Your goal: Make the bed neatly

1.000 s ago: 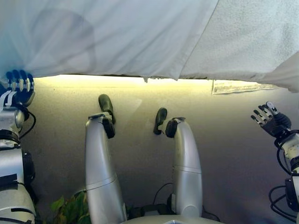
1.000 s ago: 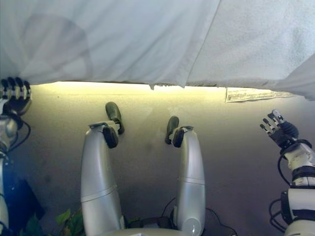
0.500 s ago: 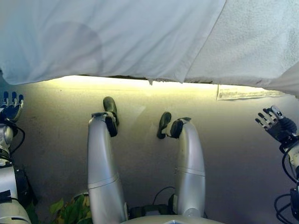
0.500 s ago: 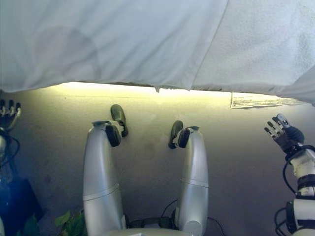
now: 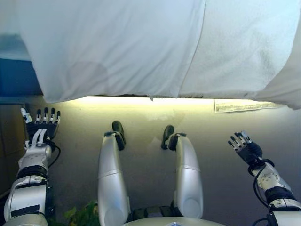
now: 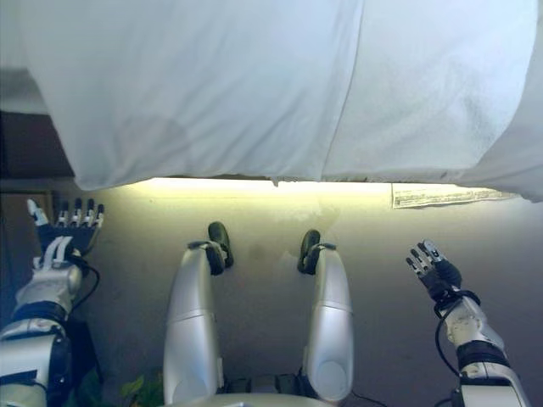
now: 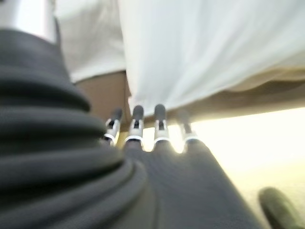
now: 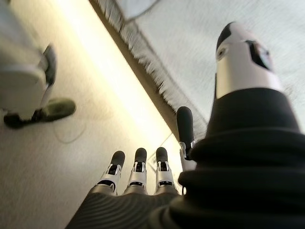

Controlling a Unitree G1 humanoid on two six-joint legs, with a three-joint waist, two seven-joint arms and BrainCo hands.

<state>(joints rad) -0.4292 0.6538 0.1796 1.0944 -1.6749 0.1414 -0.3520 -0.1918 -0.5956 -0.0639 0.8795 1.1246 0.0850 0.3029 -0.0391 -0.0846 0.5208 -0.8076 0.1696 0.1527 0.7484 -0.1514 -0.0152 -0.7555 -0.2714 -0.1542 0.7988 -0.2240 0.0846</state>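
Note:
A smooth white sheet (image 5: 117, 47) hangs over the bed's near edge across the upper left and middle. Beside it on the right lies a fluffier white blanket (image 5: 240, 47), its lower edge (image 8: 143, 57) fringed. My left hand (image 5: 41, 128) is low at the left, below the sheet's corner, fingers straight and apart, holding nothing. My right hand (image 5: 244, 147) is low at the right over the floor, below the blanket, fingers spread and empty. Neither hand touches the bedding.
A dark blue bed side (image 5: 19, 80) shows at the far left past the sheet. A pale patterned strip (image 5: 244, 105) lies on the floor under the blanket's edge. Beige floor (image 5: 146, 120) runs along the bed. Green leaves (image 5: 87, 216) sit at the bottom left.
The camera has shifted, showing more of the bed's left end. Both hands have moved away from the bedding's edge, still spread and empty.

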